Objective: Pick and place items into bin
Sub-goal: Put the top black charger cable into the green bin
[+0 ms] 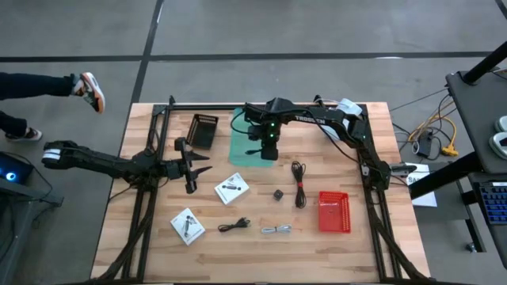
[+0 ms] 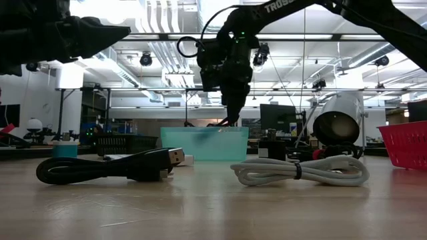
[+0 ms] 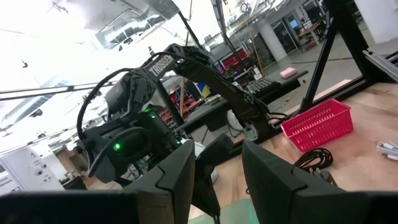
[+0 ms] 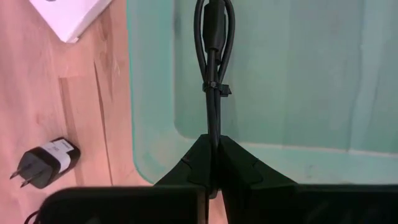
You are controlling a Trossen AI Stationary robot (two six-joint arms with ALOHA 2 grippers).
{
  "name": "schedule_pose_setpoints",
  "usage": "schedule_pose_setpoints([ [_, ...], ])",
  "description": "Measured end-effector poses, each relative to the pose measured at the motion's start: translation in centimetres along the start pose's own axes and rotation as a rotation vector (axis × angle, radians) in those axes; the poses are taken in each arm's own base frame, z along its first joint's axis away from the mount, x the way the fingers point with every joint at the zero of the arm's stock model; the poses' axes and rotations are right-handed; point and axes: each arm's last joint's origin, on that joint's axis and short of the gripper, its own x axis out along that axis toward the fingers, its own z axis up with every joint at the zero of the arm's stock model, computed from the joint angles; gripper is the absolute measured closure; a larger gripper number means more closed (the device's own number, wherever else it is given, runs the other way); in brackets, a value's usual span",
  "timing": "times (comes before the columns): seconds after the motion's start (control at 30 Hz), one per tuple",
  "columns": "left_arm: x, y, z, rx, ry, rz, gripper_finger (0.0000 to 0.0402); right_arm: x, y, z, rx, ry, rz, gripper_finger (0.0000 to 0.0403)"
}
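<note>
The right gripper [image 4: 214,163] is held over the green bin [image 1: 242,146] at the far middle of the table [image 1: 158,237], fingers pressed together on a thin black cable [image 4: 212,43]. The cable is pinched at one end and sticks out sideways from the fingertips over the bin's open top, its bundled loop tied off partway along. In the low view the same cable [image 2: 229,119] shows just above the bin's rim [image 2: 203,143].

The left gripper [image 1: 194,169] is parked left of centre, well apart from the bin, fingers [image 3: 177,180] spread partway with nothing between them.

Items seen loose on the table:
- a white packet [image 1: 231,189] near the middle, just right of the left gripper
- a second white packet [image 1: 188,226] nearer and further left
- a small dark cube [image 1: 278,194] in the middle
- a long black cable [image 1: 299,182] right of the cube, laid near-to-far
- a short black coiled cable [image 1: 234,226] at the near side, its USB plug visible in the low view [image 2: 107,167]
- a pale grey cable [image 1: 276,229] just right of it, coiled and tied [image 2: 300,171]

A black tray [image 1: 203,131] is placed left of the bin. A red basket [image 1: 333,212] is placed at the right. A black plug adapter [image 4: 45,160] lies on the wood beside the bin.
</note>
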Motion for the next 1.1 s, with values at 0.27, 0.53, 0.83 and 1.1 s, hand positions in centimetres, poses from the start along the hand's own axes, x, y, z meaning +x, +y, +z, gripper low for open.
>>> schedule_pose_setpoints([
  [0.27,0.0,0.0,0.0,0.000,0.003,-0.001,0.0283,1.5,-0.3,-0.3,0.008,0.001,0.000,0.0394],
  [0.53,0.0,0.0,0.0,0.000,0.002,-0.001,0.0283,2.2,-0.4,-0.5,0.006,0.007,0.002,0.0394],
  [0.83,0.0,0.0,0.0,0.000,0.002,0.000,0.0283,4.5,-0.8,-0.3,0.006,0.034,0.054,0.0394],
  [1.1,0.0,0.0,0.0,0.000,0.004,0.001,0.0283,5.1,-1.1,-0.3,-0.008,0.038,0.058,0.0394],
])
